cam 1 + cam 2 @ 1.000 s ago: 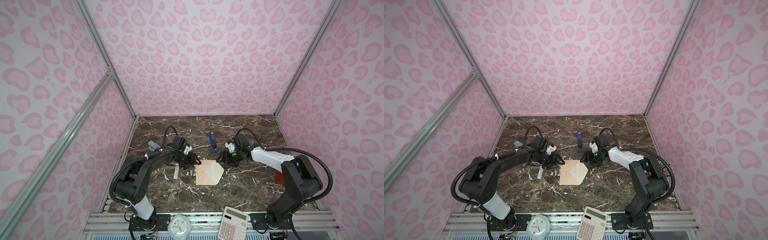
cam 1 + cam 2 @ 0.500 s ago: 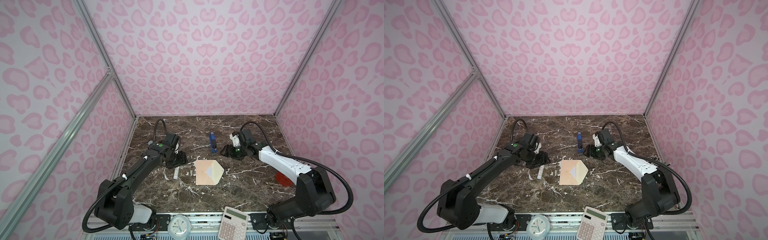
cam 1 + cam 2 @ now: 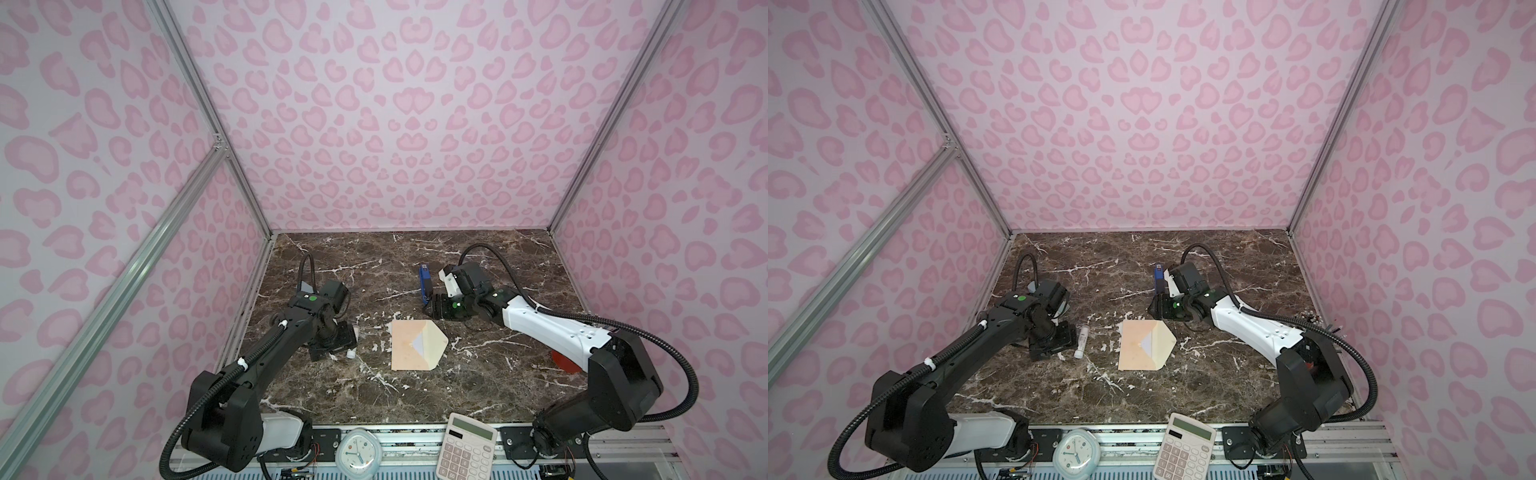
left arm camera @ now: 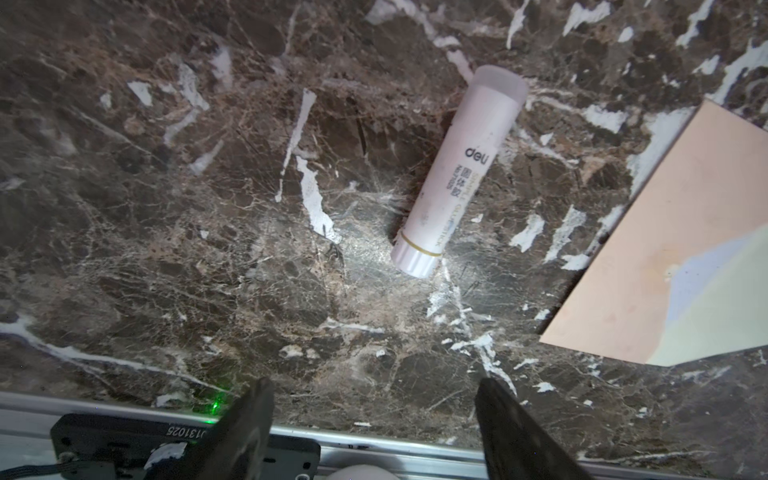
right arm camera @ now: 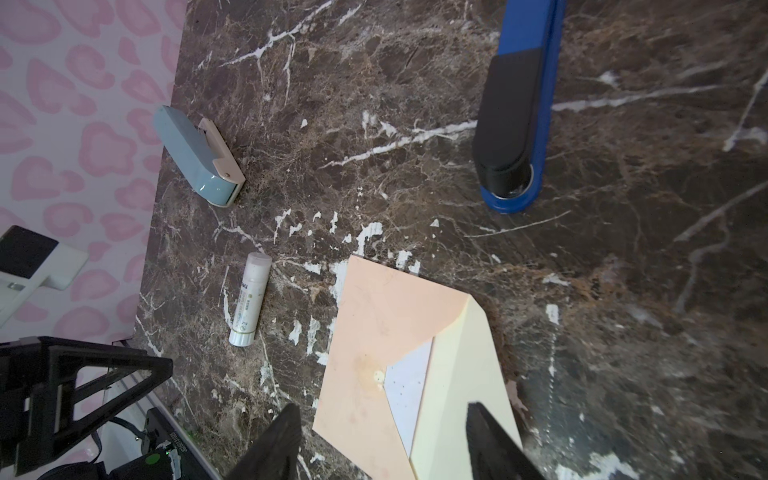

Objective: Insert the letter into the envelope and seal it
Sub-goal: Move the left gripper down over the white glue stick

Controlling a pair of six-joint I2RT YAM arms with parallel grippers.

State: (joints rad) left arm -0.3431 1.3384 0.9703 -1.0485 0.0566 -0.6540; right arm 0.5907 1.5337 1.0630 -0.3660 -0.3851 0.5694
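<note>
Your left end effector [image 4: 374,386] and right end effector [image 5: 382,409] both gape empty. Clip the glue stick [image 4: 453,174] off-centre and it could roll; the envelope [image 5: 374,316] flap lies open.

The counter [image 3: 478,266] looks like polished brown marble with white veins, while the envelope [image 3: 409,347] is matt peach paper, cream inside its flap, the glue stick [image 4: 453,174] smooth white plastic, and the stapler [image 5: 515,108] smooth blue-and-black plastic.
</note>
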